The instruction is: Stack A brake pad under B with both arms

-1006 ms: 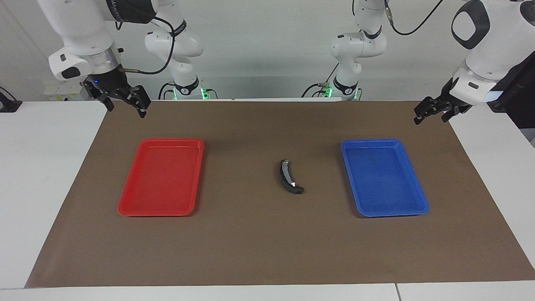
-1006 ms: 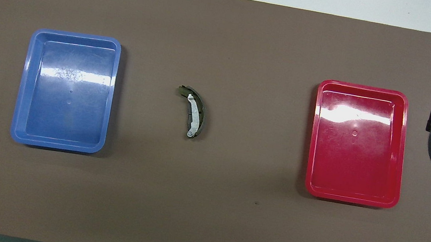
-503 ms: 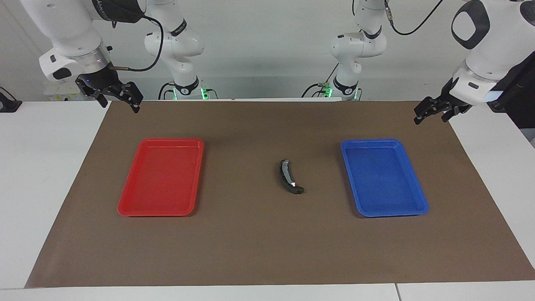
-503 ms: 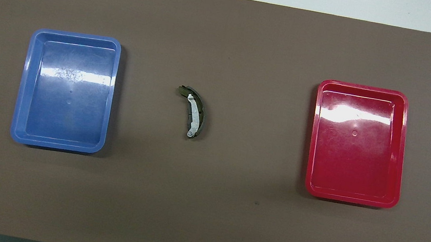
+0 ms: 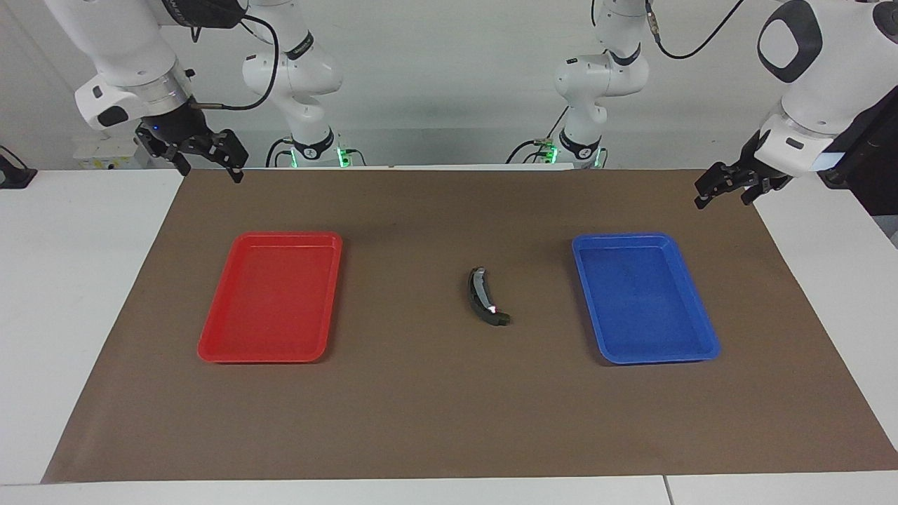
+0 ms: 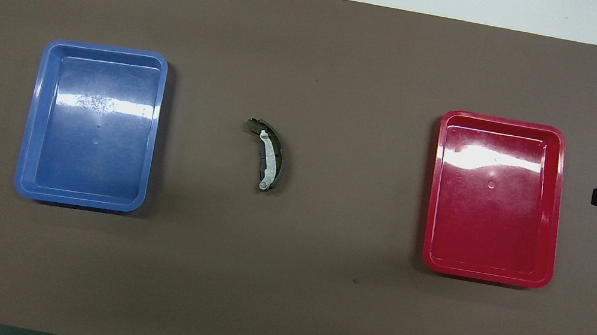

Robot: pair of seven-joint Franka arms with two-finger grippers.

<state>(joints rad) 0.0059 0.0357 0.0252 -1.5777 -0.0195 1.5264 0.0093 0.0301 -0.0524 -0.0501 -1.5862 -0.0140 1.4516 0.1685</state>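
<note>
Arms first: both are pulled way out to the table's ends, up in the air, holding nothing. The right gripper (image 5: 203, 158) hangs over the mat's edge at the right arm's end, wrist angled down, and its fingers look spread apart with a clear gap. The left gripper (image 5: 726, 184) hovers over the mat (image 5: 435, 407) edge at the left arm's end, tilted down toward the table; its jaws are spread.

B (image 5: 485, 297) lies flat on the mat roughly mid-table, between the red tray (image 5: 210, 347) and the blue tray (image 5: 705, 347), a bit closer to the blue one. Its grey band faces up, curve bulging toward the right arm's end. A brake pad (image 6: 255, 124) seems to be underneath it, just poking out at the end farther from the robots
</note>
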